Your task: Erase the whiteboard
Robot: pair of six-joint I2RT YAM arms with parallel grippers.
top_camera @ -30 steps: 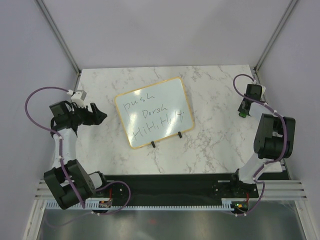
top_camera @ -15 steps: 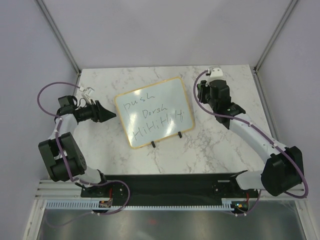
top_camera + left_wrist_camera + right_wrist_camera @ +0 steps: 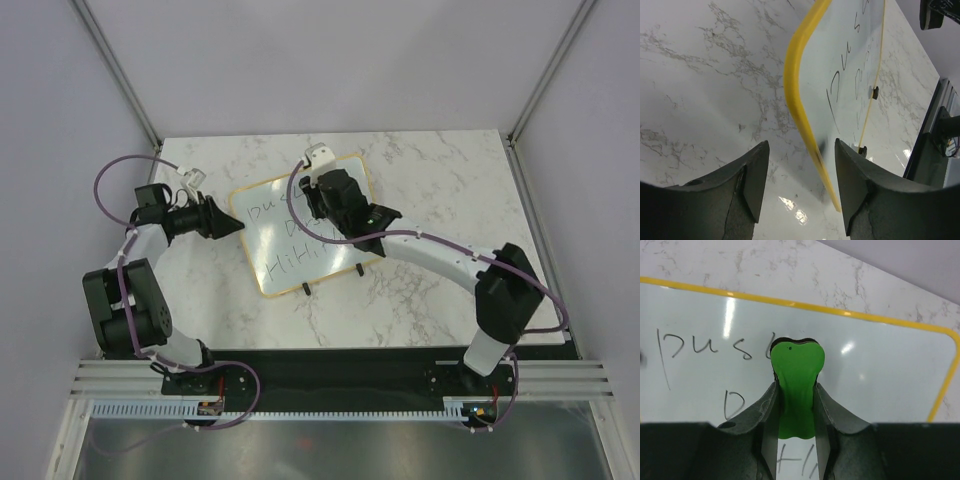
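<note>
The whiteboard (image 3: 268, 245) lies on the marble table, black handwriting on it, in a yellow-tan frame (image 3: 795, 85). My left gripper (image 3: 238, 226) is at its left edge. In the left wrist view its jaws (image 3: 801, 167) stand open astride the frame, which runs close to the right finger without clear contact. My right gripper (image 3: 312, 205) hovers over the board's upper middle, shut on a green eraser (image 3: 796, 367) whose head is held above the board (image 3: 880, 365) at the end of the top word. The right arm hides part of the writing in the top view.
Two black feet (image 3: 304, 290) (image 3: 359, 268) stick out at the board's near edge. The right arm stretches from the board across the table's right half to its elbow (image 3: 510, 290). Grey walls close off the marble table (image 3: 430, 170) on three sides.
My right arm has swung from the table's far right over to the board, carrying the eraser. My left gripper has moved right to the board's edge, its jaws narrowing.
</note>
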